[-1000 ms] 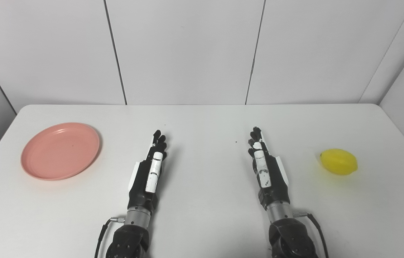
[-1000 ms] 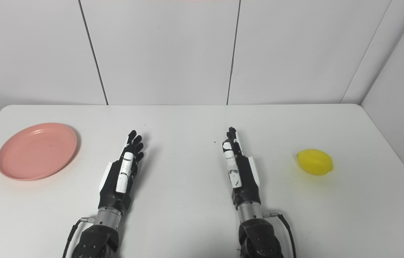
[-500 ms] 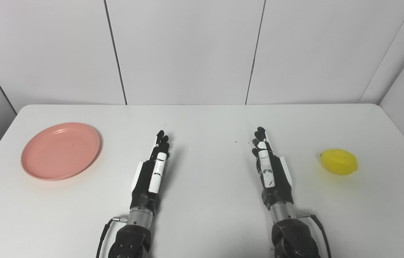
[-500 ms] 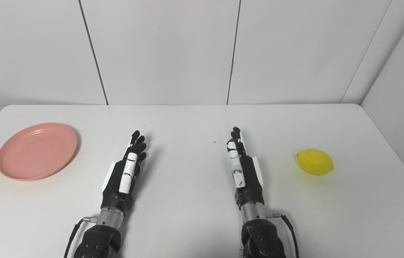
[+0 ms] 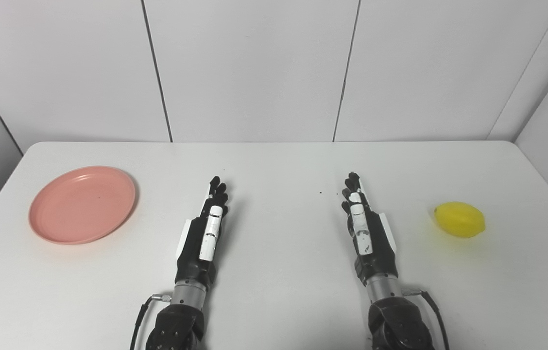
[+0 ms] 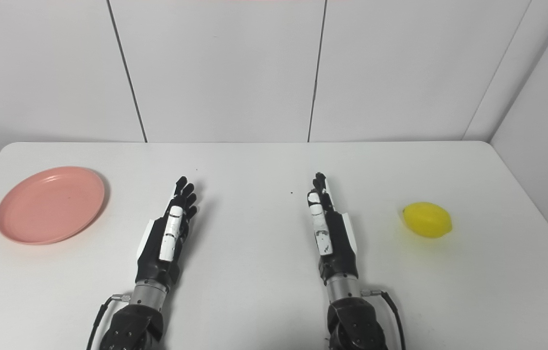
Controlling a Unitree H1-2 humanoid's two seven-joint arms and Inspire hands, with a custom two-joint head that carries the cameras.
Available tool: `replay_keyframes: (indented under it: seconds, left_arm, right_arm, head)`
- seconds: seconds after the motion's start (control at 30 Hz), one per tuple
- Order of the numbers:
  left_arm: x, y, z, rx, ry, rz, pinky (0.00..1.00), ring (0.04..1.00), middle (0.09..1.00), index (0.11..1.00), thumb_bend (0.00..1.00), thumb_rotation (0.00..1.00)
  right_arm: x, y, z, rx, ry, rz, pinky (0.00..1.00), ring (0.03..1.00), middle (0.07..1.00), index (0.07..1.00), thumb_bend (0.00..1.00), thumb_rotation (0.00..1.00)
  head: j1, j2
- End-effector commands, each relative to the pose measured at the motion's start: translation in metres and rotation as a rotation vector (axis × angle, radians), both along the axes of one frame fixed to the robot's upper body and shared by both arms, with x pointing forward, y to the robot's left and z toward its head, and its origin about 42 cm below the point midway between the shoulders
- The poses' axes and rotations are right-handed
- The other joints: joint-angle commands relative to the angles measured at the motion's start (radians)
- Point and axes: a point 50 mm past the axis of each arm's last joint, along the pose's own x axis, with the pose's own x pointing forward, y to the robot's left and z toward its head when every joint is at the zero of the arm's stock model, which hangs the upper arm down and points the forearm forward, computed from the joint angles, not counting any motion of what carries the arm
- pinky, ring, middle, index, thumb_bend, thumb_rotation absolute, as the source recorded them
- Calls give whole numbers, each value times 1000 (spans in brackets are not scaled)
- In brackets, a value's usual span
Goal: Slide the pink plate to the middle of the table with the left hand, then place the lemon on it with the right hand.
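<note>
Table bare betw. hands and targets. Plate well left of left hand; lemon right of right hand. Both hands flat, fingers straight, holding nothing.

The white table is viewed from two head cameras side by side, aimed down toward 12 o'clock; the whole tabletop is shared, slightly offset.

There was one pink plate, out to the left of the left hand. One lemon lay out to the right of the right hand. Two hands were present, over one white table.
</note>
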Motion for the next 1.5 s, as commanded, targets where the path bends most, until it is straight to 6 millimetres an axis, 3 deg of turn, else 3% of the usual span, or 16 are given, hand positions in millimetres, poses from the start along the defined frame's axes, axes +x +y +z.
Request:
replay_keyframes:
  seconds: [0.0,1.47]
  left_arm:
    - [5,-5,8,-17,-35,-18,1000,1000,1000,1000,476,1000]
    - [5,-4,8,-10,-38,-26,1000,1000,1000,1000,471,1000]
  right_arm:
    - [4,4,16,13,-71,10,1000,1000,1000,995,778,1000]
    - [3,4,17,18,-78,1,1000,1000,1000,988,746,1000]
  head:
    - [0,-1]
    - [-3,-3]
